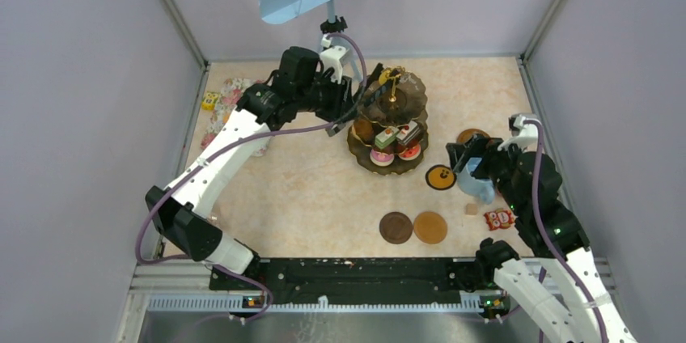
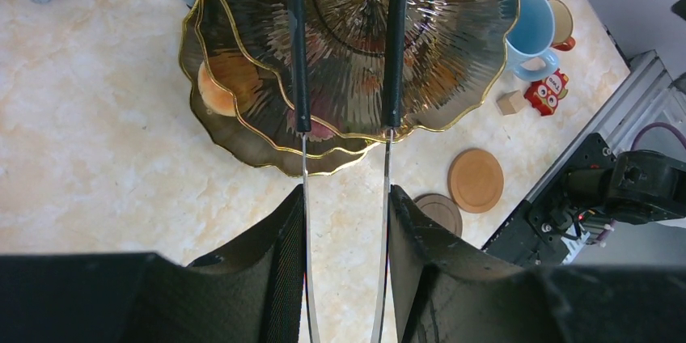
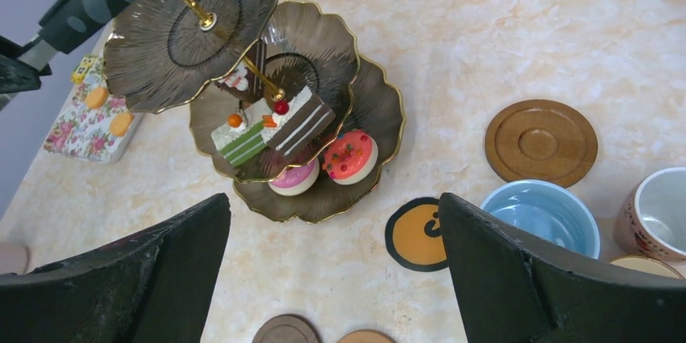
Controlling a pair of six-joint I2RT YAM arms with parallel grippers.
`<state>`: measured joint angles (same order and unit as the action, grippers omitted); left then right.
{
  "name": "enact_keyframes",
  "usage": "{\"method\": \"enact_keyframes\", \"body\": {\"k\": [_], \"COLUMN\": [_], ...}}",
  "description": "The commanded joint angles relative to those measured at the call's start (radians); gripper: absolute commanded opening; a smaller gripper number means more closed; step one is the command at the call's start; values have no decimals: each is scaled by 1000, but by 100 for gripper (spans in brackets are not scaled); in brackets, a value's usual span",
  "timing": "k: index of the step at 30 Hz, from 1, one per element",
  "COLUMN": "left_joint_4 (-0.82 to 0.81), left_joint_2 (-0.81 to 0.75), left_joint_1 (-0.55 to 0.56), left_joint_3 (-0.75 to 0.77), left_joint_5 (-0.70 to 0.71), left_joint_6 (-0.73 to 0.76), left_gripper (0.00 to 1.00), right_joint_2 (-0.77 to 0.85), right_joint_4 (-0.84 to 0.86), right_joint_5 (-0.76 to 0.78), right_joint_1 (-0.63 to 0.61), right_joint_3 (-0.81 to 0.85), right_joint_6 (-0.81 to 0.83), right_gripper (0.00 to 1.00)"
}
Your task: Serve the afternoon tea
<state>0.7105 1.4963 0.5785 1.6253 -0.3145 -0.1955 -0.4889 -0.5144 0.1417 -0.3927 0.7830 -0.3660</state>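
Marbled tabletop (image 1: 307, 197), contents. Stand (image 1: 414, 94): rear centre, cakes (image 3: 267, 129) on lower tiers, top tier bare. Your left claw (image 2: 346, 205): part-closed on black tongs (image 2: 298, 52), over that top tier. Right claw (image 3: 332, 201): spread wide, empty, beside light blue mug (image 3: 540, 213). Step: stocking tiers. Next, probably: release the tongs' orange tart onto the top tier.

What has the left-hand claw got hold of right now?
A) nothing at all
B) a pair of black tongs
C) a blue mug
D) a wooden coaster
B: the left gripper is closed on the black tongs, whose two arms reach out over the top tier of the stand.
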Motion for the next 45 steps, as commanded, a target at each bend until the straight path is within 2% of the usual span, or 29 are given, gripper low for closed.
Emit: {"method": "enact_keyframes", "body": {"k": [1, 17, 22, 29, 34, 41, 43, 45], "left_joint_4": [-47, -13, -10, 1, 152, 438, 469, 433], "left_joint_2": [6, -55, -92, -214, -297, -358, -352, -347], "left_joint_1": [11, 12, 13, 11, 11, 4, -34, -113], "left_joint_3": [57, 59, 55, 20, 27, -24, -70, -132], "left_joint_5": [31, 122, 158, 295, 433, 646, 714, 714], "left_joint_6": [13, 30, 28, 14, -11, -148, -174, -149], "left_gripper": [34, 51, 49, 45, 45, 46, 47, 47], "right_joint_2": [19, 16, 12, 13, 5, -22, -33, -42], "right_joint_4": [9, 22, 29, 33, 42, 79, 90, 94], "right_joint_5": [26, 24, 21, 16, 5, -41, -52, -60], "right_joint_1": [-12, -11, -12, -12, -12, -11, -11, -12], "right_joint_3": [63, 64, 57, 51, 45, 9, 2, 1], "right_joint_6": [20, 37, 36, 35, 39, 31, 30, 29], "right_gripper": [98, 99, 99, 99, 99, 99, 99, 99]}}
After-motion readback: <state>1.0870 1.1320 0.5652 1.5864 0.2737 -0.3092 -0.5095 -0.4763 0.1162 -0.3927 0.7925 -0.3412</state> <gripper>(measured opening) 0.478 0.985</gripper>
